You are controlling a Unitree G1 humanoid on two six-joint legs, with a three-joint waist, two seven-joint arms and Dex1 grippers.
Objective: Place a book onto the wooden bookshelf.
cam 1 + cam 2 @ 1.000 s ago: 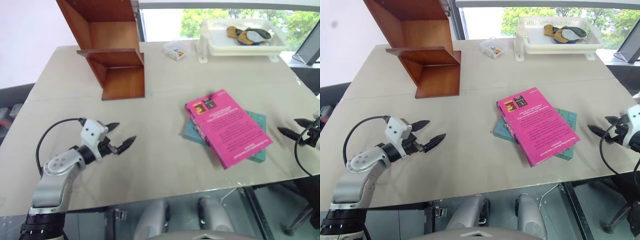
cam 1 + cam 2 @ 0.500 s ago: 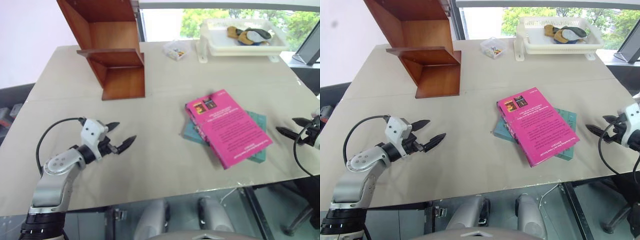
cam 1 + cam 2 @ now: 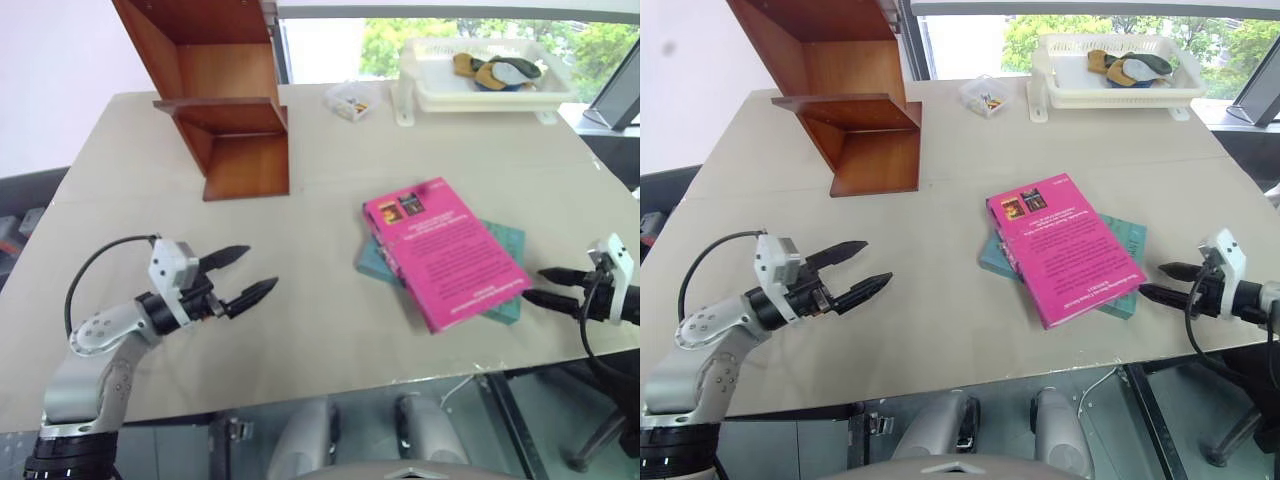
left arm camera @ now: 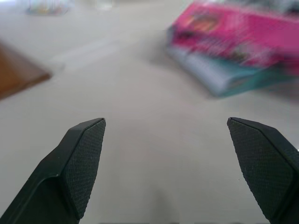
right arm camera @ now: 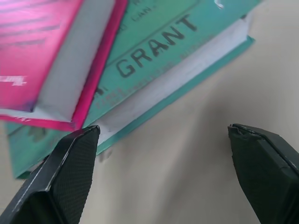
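The right gripper (image 3: 1152, 281), fingers released, is sitting just beside the bright pink paperback book (image 3: 1061, 246) lying on a teal book (image 3: 1127, 250); it is grabbing neither.

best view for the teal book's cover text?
Right wrist view: the teal book sits close, with "GRANT" legible on its cover under the pink book. The eye views show just its teal edges; the left wrist view shows a blurred corner.

Pink book (image 3: 1064, 246) atop teal book (image 3: 1118, 258); right tool (image 3: 1156, 282) near, open.
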